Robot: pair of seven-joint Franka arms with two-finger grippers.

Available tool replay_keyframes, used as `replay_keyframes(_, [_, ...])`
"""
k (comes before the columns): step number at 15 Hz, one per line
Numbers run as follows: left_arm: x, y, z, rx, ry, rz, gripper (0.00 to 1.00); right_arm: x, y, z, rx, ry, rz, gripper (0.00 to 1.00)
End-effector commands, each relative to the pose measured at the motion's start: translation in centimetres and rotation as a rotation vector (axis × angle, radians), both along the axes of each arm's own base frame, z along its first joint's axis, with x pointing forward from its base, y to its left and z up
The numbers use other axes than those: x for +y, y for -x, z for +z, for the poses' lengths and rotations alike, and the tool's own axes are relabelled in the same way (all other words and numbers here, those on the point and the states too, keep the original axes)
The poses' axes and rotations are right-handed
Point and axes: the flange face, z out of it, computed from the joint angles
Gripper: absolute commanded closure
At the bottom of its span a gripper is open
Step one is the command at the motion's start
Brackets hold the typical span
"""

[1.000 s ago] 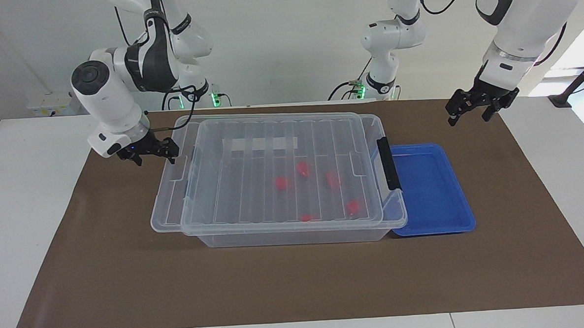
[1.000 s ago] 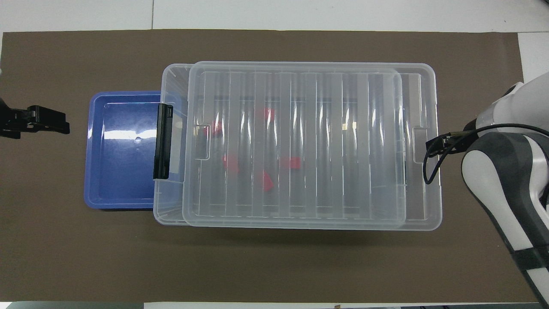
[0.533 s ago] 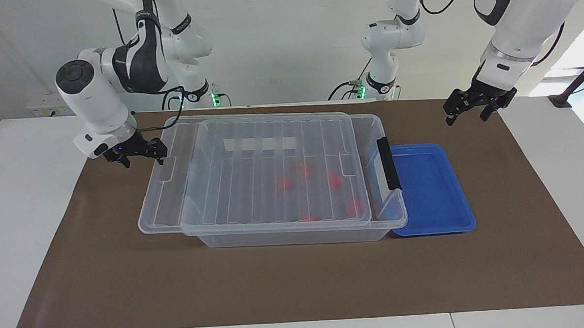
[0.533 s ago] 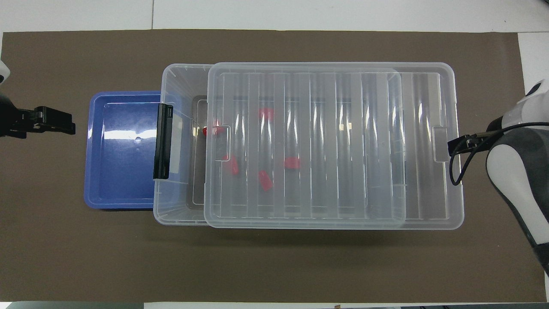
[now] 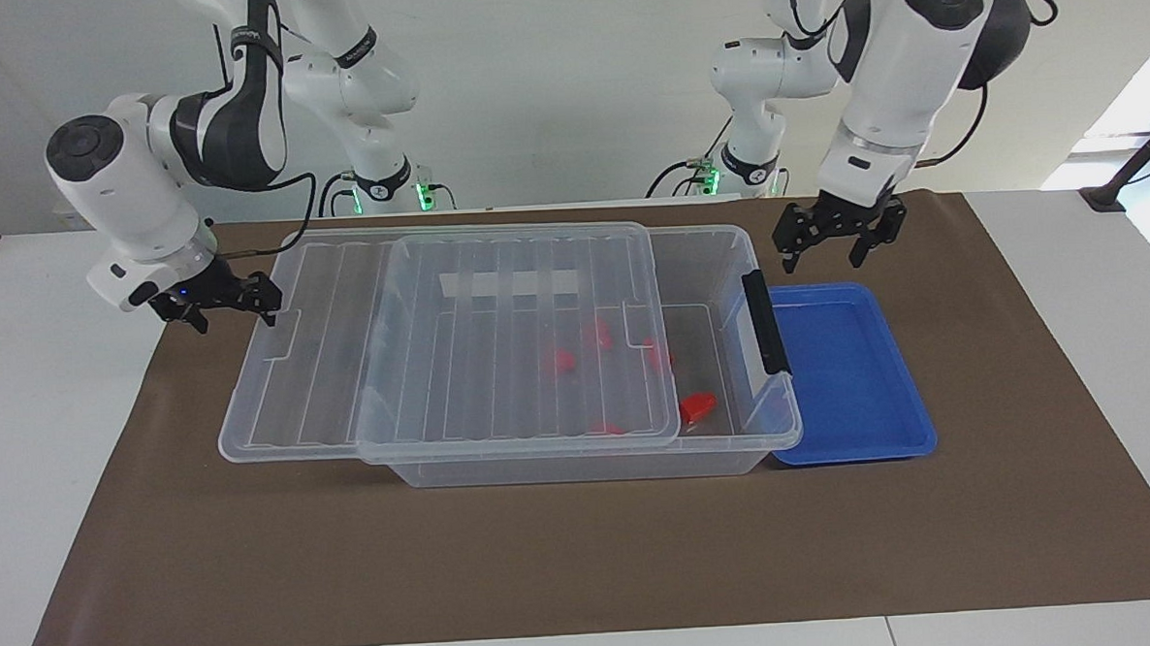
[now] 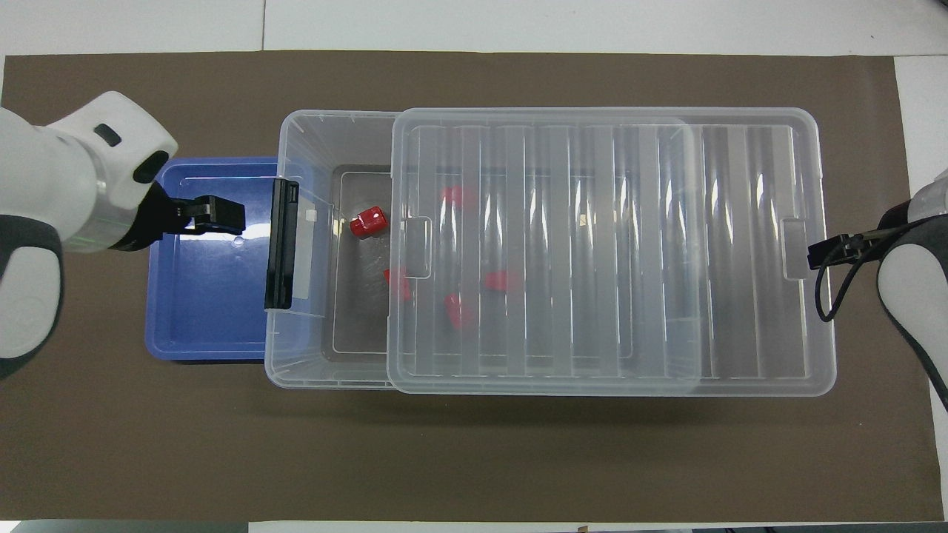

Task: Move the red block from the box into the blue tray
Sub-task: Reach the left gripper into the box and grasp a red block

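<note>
The box [image 5: 591,468] stands mid-table with its ribbed clear lid [image 5: 441,368] slid partway off toward the right arm's end. One red block [image 5: 697,407] lies uncovered in the box near the black latch [image 5: 765,322]; it also shows in the overhead view [image 6: 368,221]. Several more red blocks [image 6: 502,280] lie under the lid. The blue tray [image 5: 849,369] sits empty beside the box's latch end. My right gripper [image 5: 228,312] is open, one finger at the lid's end edge. My left gripper [image 5: 826,251] is open and empty, up over the tray's edge [image 6: 215,215].
A brown mat [image 5: 585,556] covers the table, with white table margins at both ends. The lid [image 6: 807,296] overhangs the box's end toward the right arm. The box's open part is a narrow strip by the latch [image 6: 281,244].
The lid slid farther toward the right arm's end along with my right gripper, uncovering one red block. My left gripper moved in from the table's end to over the blue tray.
</note>
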Motion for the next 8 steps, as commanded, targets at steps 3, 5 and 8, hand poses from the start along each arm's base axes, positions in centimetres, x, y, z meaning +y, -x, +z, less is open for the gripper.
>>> replay_keyframes(3, [-6.6,2.4,-5.0,-0.014,0.037,0.063,0.00,-1.8,0.5,0.1,-0.009,0.018,0.039,0.00])
replay_keyframes(5, [-8.8,2.4,-7.2,-0.001,0.041,0.088,0.01,-2.5,0.7,0.1,-0.009,0.018,0.036,0.00])
replay_keyframes(8, [-11.0,2.4,-10.4,-0.005,0.057,0.139,0.03,-2.6,0.7,0.2,-0.010,0.017,0.048,0.00])
